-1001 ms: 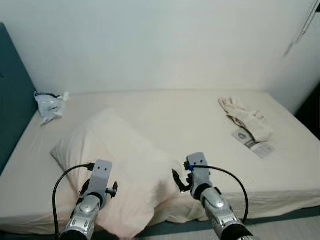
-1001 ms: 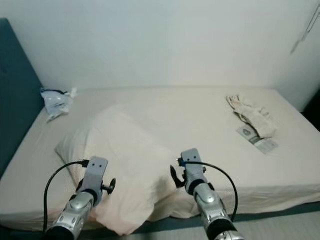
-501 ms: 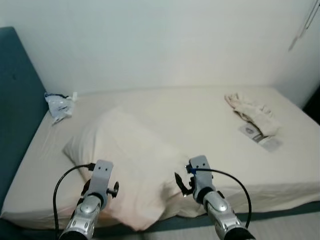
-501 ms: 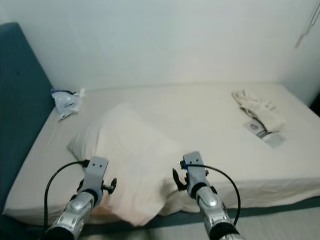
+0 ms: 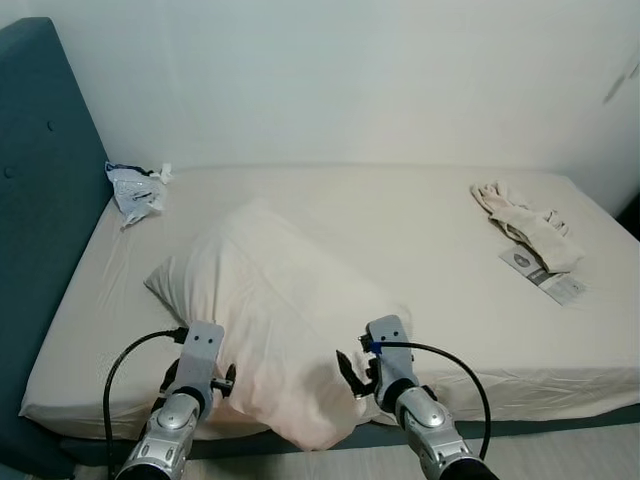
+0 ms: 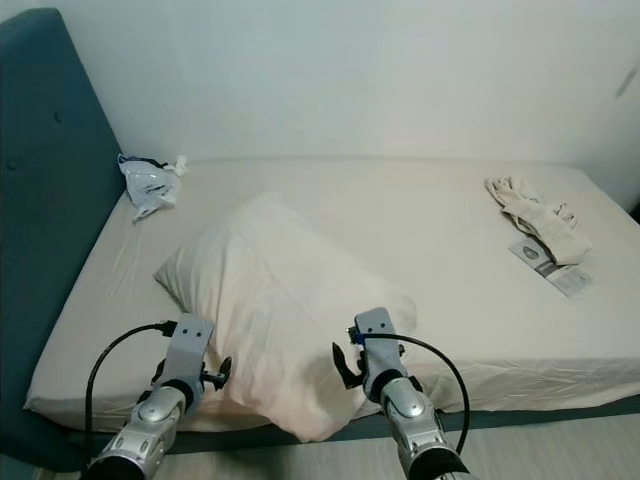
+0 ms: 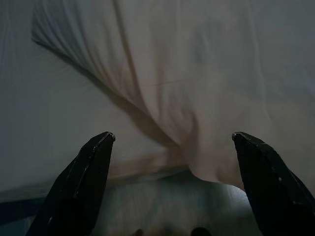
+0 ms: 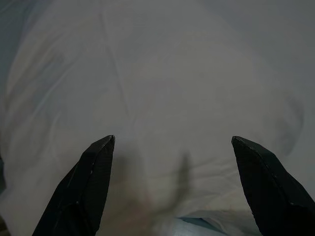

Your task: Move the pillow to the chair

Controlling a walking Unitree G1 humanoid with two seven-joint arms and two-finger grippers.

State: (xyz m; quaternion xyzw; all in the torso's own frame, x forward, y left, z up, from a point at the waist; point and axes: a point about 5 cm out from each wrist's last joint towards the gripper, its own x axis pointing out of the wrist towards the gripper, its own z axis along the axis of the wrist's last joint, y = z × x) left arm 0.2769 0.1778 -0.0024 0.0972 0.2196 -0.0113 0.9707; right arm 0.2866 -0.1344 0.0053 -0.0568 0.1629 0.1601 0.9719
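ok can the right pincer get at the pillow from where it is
Probably yes: the right pincer is open, aimed straight at the pillow, with nothing between them.

Cream pillow (image 5: pixel 275 320) lies slantwise on the bed's near-left part, rumpled and puffed up, one corner drooping over the front edge, the rest on the mattress.

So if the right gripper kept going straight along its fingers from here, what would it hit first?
Most likely the pillow: the right gripper, fingers wide open, points straight at its pale fabric. How close it is can't be judged.
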